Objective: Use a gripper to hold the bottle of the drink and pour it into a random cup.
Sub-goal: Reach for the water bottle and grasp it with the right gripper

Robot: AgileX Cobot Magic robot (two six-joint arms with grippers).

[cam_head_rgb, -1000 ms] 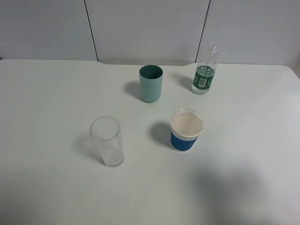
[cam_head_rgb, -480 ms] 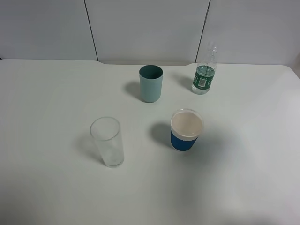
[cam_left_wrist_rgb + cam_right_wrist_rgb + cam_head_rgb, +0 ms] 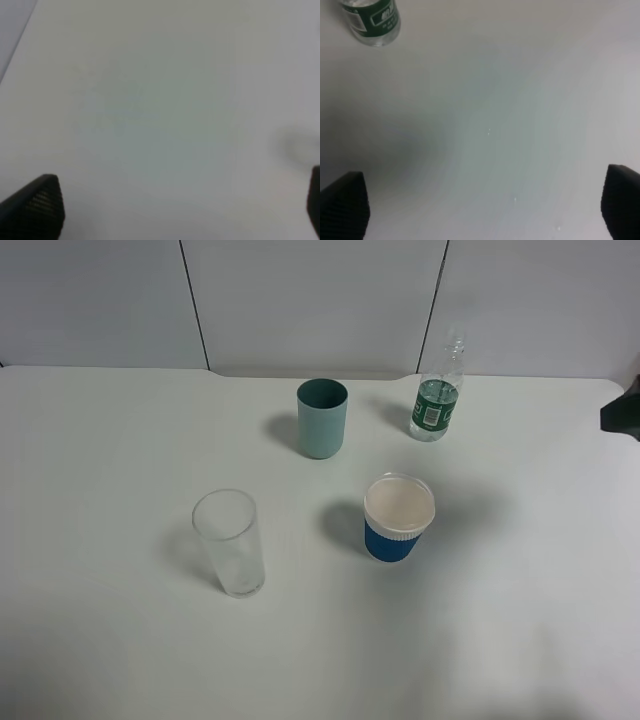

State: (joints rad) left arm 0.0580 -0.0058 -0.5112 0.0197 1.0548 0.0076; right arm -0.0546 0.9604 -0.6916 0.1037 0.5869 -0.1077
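Nearest on the bench (image 3: 120, 660) stands the clear glass (image 3: 229, 543), upright. Behind it to the right is the blue-banded cup (image 3: 399, 518), then the teal cup (image 3: 322, 418). At the far right is the bottle of the drink (image 3: 436, 400), upright and apart from all 3 cups.

The right end effector (image 3: 481, 207) is released, jaws spread wide over bare bench with nothing between them. The left end effector (image 3: 175, 207) is released and empty too.

This looks like the reach. I'd bring the right one in level, straddle the green label band, and centre before clenching, since that light bottle could tip.

The high view shows all 3 cups but only a black sliver of the right arm (image 3: 622, 412). The right wrist view shows the spread jaws, plus the bottle's lower half and no cups.
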